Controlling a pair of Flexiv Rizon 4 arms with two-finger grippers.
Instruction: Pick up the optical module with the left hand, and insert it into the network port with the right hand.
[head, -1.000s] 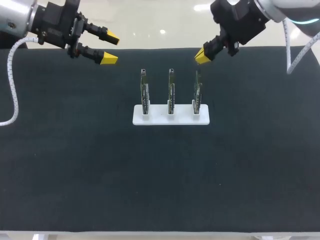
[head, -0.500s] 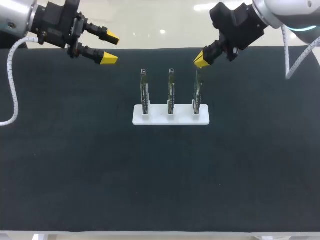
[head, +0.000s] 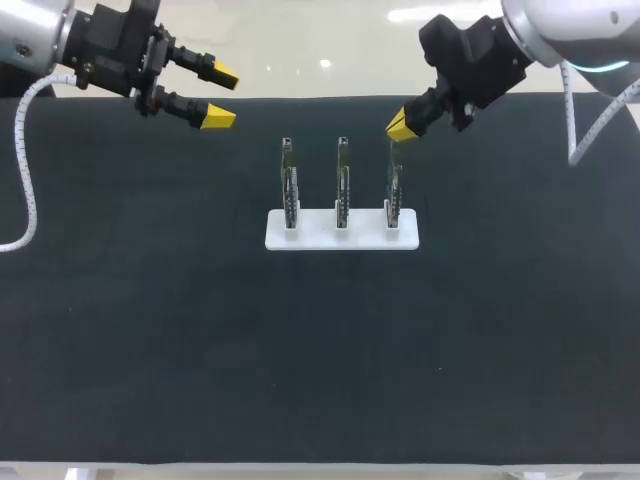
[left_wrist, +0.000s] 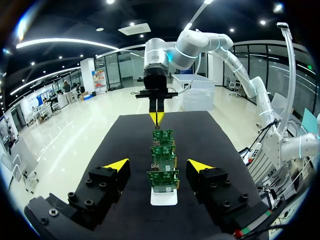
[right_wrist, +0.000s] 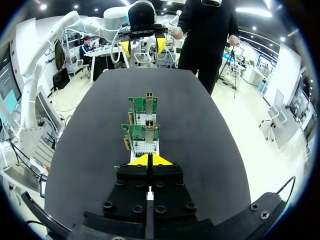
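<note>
The left claw (head: 221, 96) is hanging over the far left part of the mat (head: 150, 330), its fingers spread wide with nothing between them. Ahead of it and lower, well apart, the rack (head: 315, 238) is lying flat on the mat. Three cards are standing upright in its slots in a row: the left card (head: 289, 185) nearest this claw, then the middle card (head: 342, 185), then the right card (head: 396, 185). In the left wrist view the cards are lining up one behind another straight ahead of the open fingers (left_wrist: 116, 163). The right claw (head: 402, 126) is pointing down beyond the farthest of them. It is coming in from the far right corner with its yellow tips pressed together, gripping nothing that shows, and is hovering just over the top edge of the right card; whether it is touching I cannot tell. In its own wrist view the closed fingertips (right_wrist: 140, 161) are covering the top of the nearest card. Small metal ports (right_wrist: 148, 94) are showing on the top edges of the two cards ahead. I cannot make out an optical module apart from the cards.
</note>
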